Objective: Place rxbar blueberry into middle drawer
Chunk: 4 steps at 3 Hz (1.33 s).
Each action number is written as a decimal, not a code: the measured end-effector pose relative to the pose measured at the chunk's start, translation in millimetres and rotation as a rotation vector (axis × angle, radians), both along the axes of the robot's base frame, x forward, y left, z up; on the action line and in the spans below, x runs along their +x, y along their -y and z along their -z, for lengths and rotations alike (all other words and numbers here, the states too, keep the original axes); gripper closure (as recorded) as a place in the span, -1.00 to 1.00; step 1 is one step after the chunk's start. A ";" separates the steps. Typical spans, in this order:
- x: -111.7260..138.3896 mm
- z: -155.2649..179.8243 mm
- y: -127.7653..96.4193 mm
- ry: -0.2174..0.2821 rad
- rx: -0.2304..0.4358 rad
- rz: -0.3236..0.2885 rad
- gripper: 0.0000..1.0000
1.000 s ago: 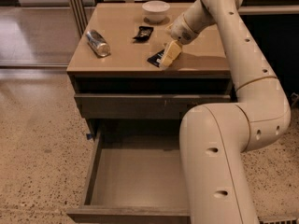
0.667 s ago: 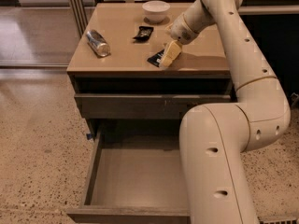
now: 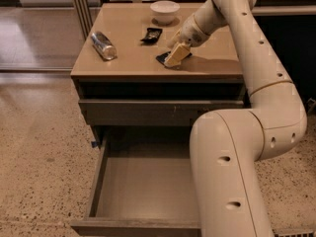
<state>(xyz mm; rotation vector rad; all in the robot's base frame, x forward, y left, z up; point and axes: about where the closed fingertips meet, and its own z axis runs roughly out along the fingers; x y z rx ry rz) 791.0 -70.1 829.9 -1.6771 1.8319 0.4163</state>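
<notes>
The rxbar blueberry (image 3: 162,58) lies flat on the tan cabinet top (image 3: 133,63), a black wrapper mostly hidden under my gripper. My gripper (image 3: 176,57) points down onto the bar's right part and touches or nearly touches it. The middle drawer (image 3: 143,191) is pulled out below, low in the view, with a bare grey floor. My arm hides its right side.
A silver can (image 3: 103,45) lies on its side at the top's left. A small squarish black packet (image 3: 151,34) and a white bowl (image 3: 165,11) sit at the back. A shut grey drawer front (image 3: 148,111) is above the open drawer. Speckled floor lies to the left.
</notes>
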 end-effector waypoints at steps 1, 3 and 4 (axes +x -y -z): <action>0.0 0.0 0.0 0.000 0.000 0.000 0.31; 0.0 0.0 0.0 0.000 0.000 0.000 1.00; 0.2 -11.1 -8.8 0.020 0.009 -0.012 1.00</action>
